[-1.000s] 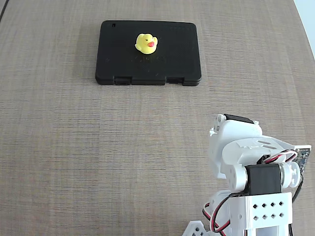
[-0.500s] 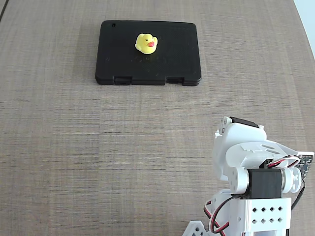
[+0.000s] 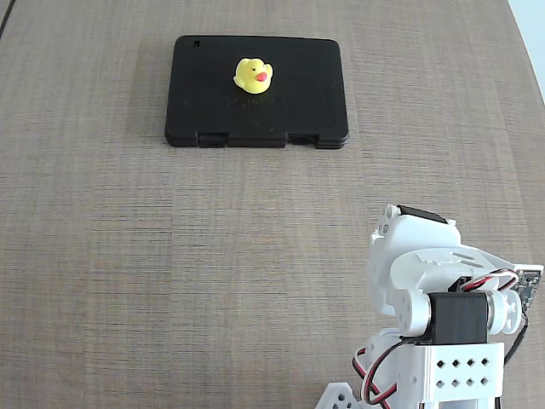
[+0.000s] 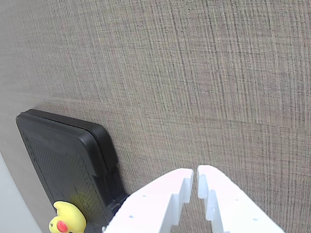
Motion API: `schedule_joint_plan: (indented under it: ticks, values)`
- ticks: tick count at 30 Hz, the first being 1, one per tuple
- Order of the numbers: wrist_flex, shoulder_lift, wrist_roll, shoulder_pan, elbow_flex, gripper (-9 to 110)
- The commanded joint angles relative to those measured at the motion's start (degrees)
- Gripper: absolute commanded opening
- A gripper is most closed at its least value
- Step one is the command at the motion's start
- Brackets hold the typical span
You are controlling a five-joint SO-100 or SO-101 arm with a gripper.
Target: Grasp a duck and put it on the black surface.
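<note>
Item one, the duck (image 3: 253, 75): we recorded a small yellow toy with an orange-red beak, standing upright on the black surface (image 3: 298, 102), somewhat toward the far side of it and a little left of its middle in the fixed view; in the wrist view the duck (image 4: 67, 221) appeared at the lower left edge, partly cut off by the frame. Item two, the black surface: we noted a flat matte black case with rounded corners, its notched latches along the long edge nearest the arm, lying on the bench (image 3: 170, 256) in the upper part of the fixed view; the wrist view showed the black surface (image 4: 58, 160) at the lower left with its textured lid and raised rim. Item three, the bench: a brown-grey woven-grain top. Item four, the arm (image 3: 434, 298): white printed body with black servos and red and black wires, folded at the lower right of the fixed view, well apart from the case. Item five, the claw (image 4: 195, 175): seen best in the wrist view, we found its two white fingers (image 4: 160, 194) pressed nearly together with only a thin slit between the tips, pinching nothing and hanging above bare bench beside the case.
</note>
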Motion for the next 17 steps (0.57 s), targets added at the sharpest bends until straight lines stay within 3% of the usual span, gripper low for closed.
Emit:
schedule_joint_plan:
  ticks: [1, 17]
  values:
    - [0.18, 3.60, 0.00, 0.35, -0.97, 0]
    - [-0.18, 3.60, 0.00, 0.18, -0.79, 0]
